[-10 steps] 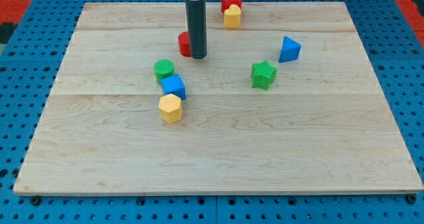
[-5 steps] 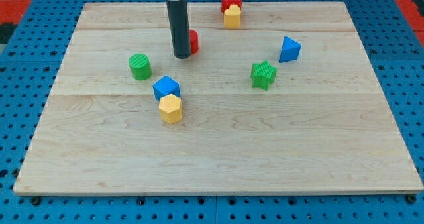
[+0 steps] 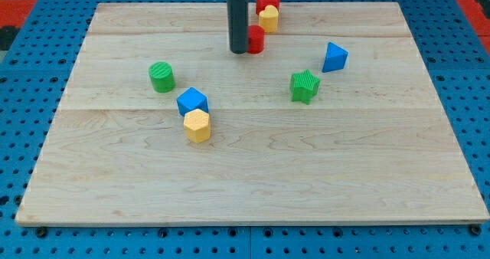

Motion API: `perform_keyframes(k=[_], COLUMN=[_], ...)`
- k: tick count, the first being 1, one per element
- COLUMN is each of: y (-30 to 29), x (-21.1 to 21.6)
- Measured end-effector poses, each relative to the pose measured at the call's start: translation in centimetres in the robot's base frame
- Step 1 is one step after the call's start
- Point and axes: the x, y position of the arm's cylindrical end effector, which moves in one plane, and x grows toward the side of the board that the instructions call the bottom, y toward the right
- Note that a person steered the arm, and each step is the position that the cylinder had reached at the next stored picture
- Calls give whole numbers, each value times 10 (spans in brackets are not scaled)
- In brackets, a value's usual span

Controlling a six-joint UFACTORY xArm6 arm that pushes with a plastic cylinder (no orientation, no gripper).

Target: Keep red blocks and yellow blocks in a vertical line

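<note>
My tip [image 3: 239,51] touches the red block [image 3: 256,39], half hiding it. The far red star [image 3: 267,0] sits partly behind a yellow block [image 3: 268,18]. No pincer shows.

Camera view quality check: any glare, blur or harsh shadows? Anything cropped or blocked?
Camera view: lighting even and soft, no glare on the board, only faint shadows under blocks. Everything looks sharp, including the yellow hexagon and green cylinder. The rod is cropped at the view's top; my tip sits against the red cylinder's left side and covers part of it.
</note>
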Motion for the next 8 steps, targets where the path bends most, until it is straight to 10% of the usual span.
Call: perform_keyframes(k=[5, 8], y=[19, -14], x=[-14, 249])
